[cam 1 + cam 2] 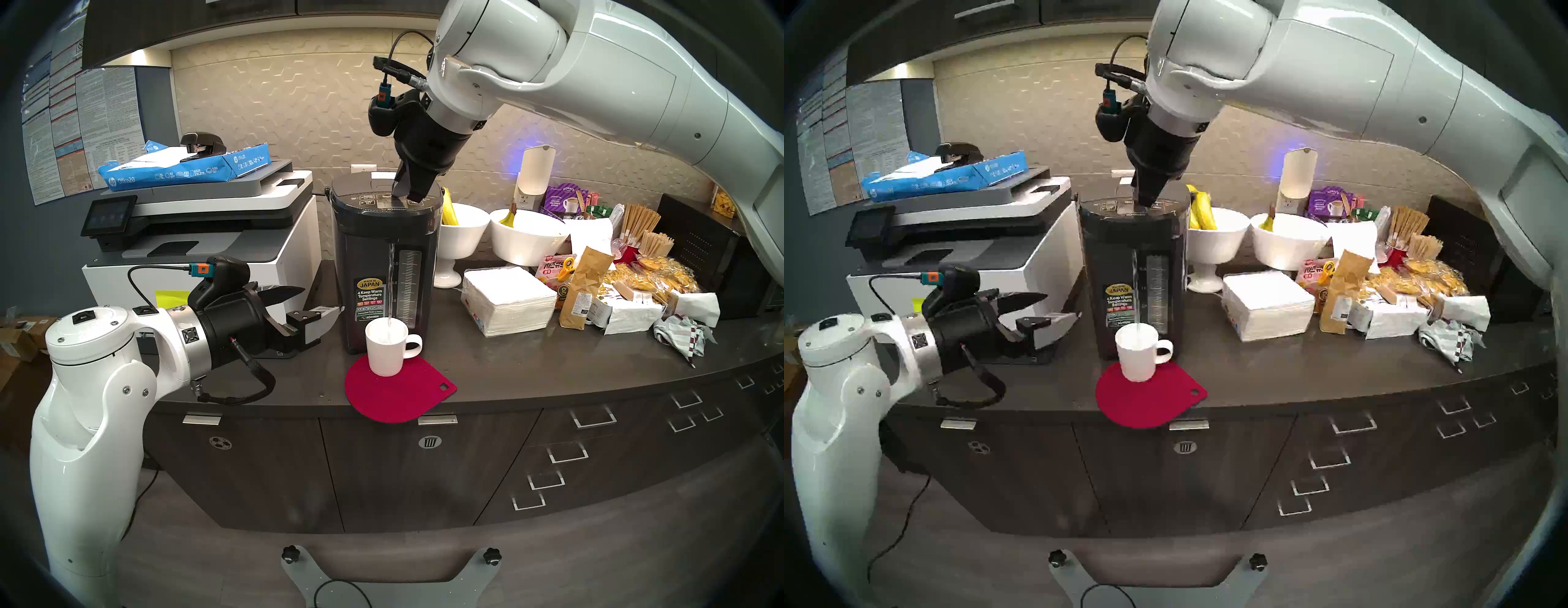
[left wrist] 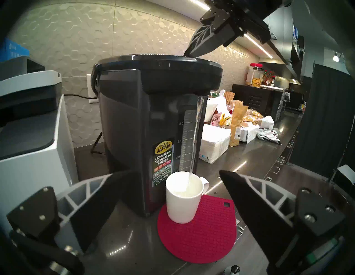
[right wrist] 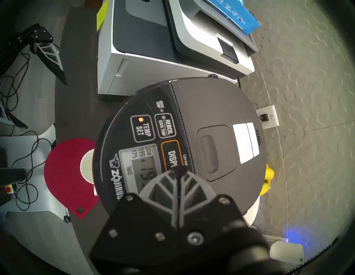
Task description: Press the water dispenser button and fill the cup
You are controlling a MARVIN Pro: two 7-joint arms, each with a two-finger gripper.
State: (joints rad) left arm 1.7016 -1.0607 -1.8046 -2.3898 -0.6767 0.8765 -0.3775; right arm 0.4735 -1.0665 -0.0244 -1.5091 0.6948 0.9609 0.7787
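White cup (image 1: 387, 346) on a red mat (image 1: 394, 392) catches water below the dispenser (image 1: 384, 263); right claw (image 3: 177, 171), pinched together, presses the button (image 3: 171, 156) mid-frame; left claw (image 1: 312, 303) gapes apart, lower left.

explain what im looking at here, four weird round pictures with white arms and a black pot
It is a two-armed robot at an office counter. Two pictures come from cameras on its head, one from each wrist. The right gripper, fingers shut together and holding nothing, presses the wide dark DISPENSE button on top of the tall dark grey water dispenser. A stream of water falls into the plain white ceramic cup, which stands on a round red silicone mat. The left gripper waits open and empty beside the dispenser.
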